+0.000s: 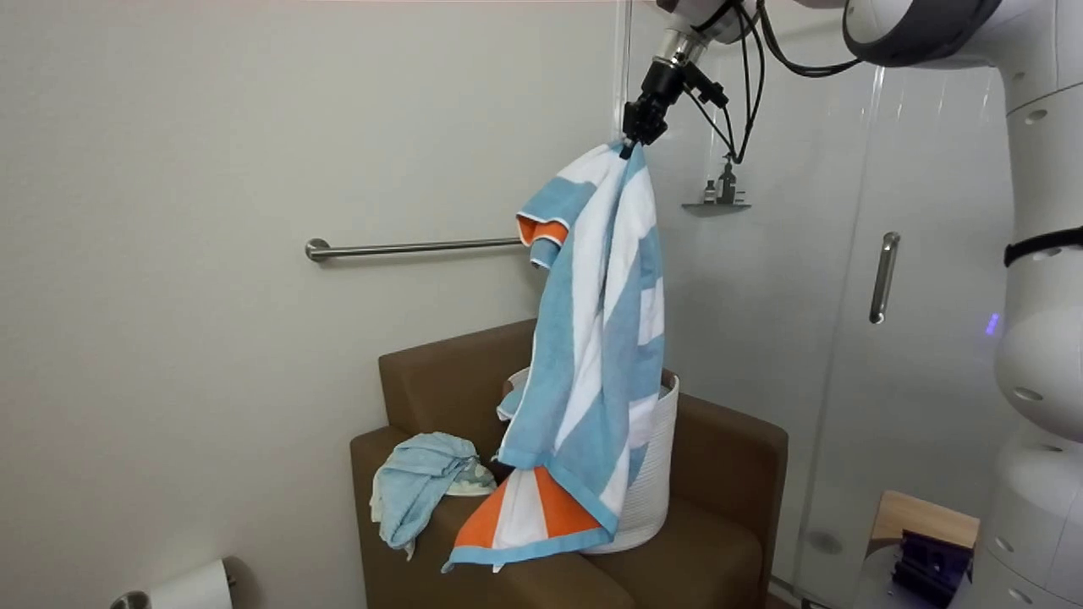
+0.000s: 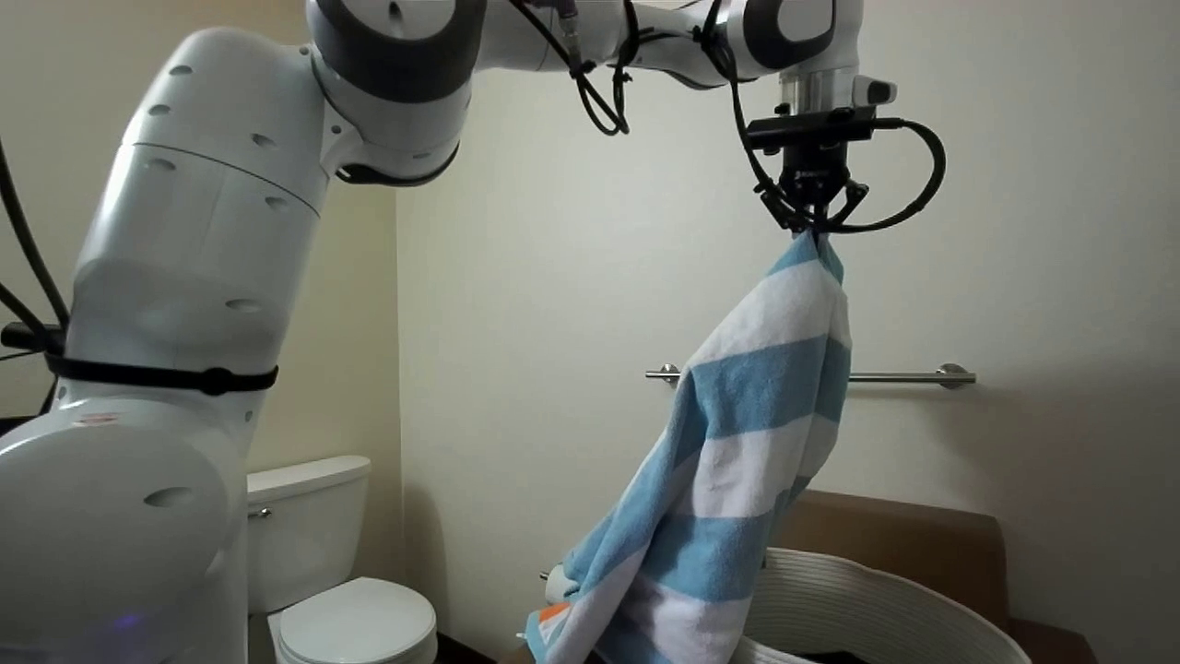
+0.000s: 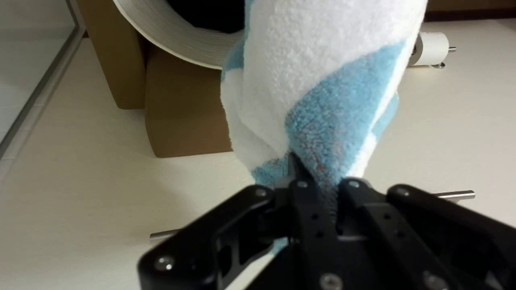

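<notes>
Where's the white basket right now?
In an exterior view, the white basket stands on the brown armchair, partly hidden behind the hanging striped towel, right of the crumpled light blue cloth.

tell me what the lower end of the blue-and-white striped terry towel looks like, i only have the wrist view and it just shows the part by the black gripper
Observer: In an exterior view, the blue-and-white striped terry towel shows orange and white stripes at its bottom.
Operator: ok and what else is on the brown upholstered armchair besides the white woven basket
Observer: A crumpled light-blue cloth lies on its left side as pictured in that same view.
Operator: any bathroom fixture my view misses
Observer: Yes, a white toilet with its lid down stands in an exterior view.
</notes>
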Controlling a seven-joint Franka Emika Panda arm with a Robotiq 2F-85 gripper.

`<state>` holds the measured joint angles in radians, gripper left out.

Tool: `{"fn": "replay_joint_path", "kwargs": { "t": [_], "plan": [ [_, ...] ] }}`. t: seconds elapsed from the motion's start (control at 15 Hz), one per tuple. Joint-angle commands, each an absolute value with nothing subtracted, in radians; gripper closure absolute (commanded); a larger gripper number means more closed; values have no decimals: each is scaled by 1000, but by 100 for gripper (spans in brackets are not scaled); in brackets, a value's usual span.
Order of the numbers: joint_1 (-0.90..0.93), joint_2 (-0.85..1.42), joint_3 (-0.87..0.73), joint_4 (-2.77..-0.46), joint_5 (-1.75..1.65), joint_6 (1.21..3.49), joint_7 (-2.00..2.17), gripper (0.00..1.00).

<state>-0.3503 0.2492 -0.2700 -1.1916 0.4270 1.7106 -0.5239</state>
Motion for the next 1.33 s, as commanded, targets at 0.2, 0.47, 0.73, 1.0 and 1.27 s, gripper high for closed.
{"fn": "replay_joint_path", "kwargs": {
  "t": [0.2,0.47,0.73,1.0,1.27],
  "plan": [
    [-438,450,-189,-941,411,1644,-594,95],
    [-493,562,-130,-846,409,1612,-648,95],
    [-508,606,-133,-836,425,1570,-767,95],
    [-498,606,-143,-885,403,1577,-889,95],
    [-483,637,-152,-910,378,1603,-948,95]
  ]
}}
